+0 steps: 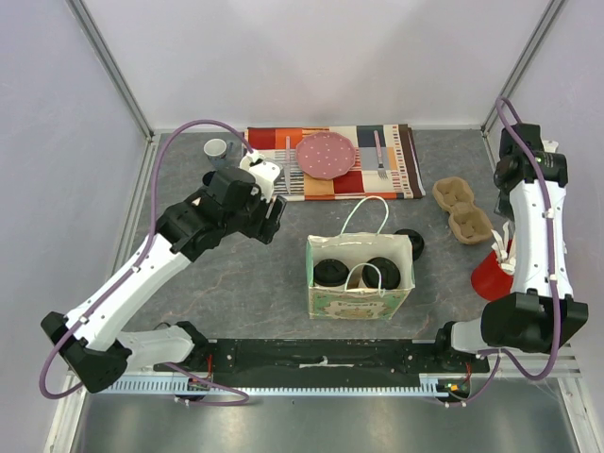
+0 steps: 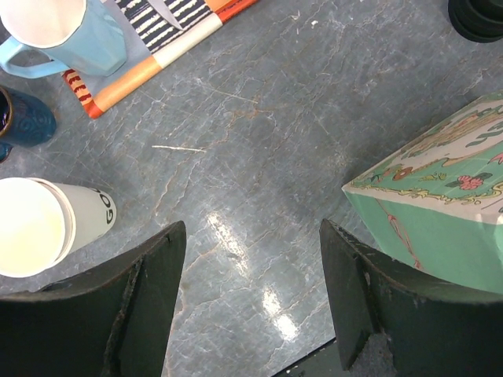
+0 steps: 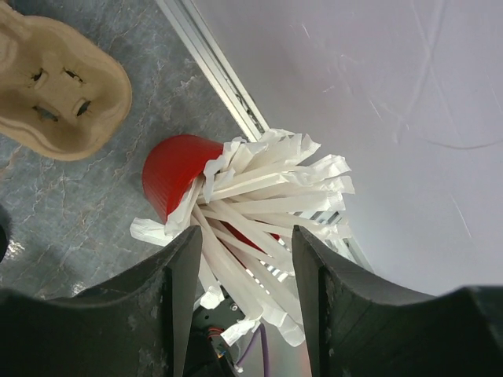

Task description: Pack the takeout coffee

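Observation:
One cream-white paper cup (image 2: 35, 226), open and without a lid, with dark print on its side, stands left of my left gripper (image 2: 251, 229) in the left wrist view; the left arm hides it in the top view. My left gripper (image 1: 273, 217) is open and empty over bare table between that cup and the green paper bag (image 1: 359, 300). Two round black lids (image 1: 332, 272) show inside the bag; I cannot tell what is under them. Another black lid (image 1: 410, 244) lies behind the bag. My right gripper (image 3: 247, 232) is open, its fingers either side of paper-wrapped straws (image 3: 259, 188) in a red cup (image 3: 169, 174).
A light blue mug (image 2: 67, 31) and a navy mug (image 2: 23, 118) stand by the striped cloth (image 1: 330, 162), which holds a pink plate (image 1: 327, 154) and cutlery. A brown pulp cup carrier (image 1: 462, 208) lies at the right. The red cup (image 1: 491, 276) stands by the right rail.

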Robot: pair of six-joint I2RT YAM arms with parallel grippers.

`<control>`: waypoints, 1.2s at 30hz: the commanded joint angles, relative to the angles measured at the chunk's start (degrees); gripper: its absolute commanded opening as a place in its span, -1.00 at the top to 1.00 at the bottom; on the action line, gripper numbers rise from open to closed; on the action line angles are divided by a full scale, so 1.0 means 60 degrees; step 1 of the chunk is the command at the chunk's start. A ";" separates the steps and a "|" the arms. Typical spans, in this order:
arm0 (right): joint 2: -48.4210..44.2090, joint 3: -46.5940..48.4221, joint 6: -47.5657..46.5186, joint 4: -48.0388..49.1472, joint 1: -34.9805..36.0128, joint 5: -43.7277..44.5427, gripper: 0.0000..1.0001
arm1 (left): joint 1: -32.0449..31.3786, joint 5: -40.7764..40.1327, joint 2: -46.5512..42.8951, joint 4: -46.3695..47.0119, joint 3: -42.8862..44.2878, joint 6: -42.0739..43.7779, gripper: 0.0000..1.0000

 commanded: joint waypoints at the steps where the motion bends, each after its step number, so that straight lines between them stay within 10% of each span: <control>1: -0.0352 -0.0214 -0.0440 0.0368 -0.0122 -0.0414 -0.13 | 0.0109 0.0003 -0.0550 0.0701 -0.0283 -0.0104 -0.50; 14: -0.0996 0.0388 -0.0149 -0.0261 -0.0122 -0.3185 -0.08 | 0.0387 0.0457 -0.1181 0.0849 -0.0635 -0.0396 -0.49; 36: 0.0264 -0.0522 0.0117 0.0001 -0.0122 -0.1370 -0.02 | 0.0519 0.0676 -0.0785 0.0864 -0.0606 -0.0675 -0.48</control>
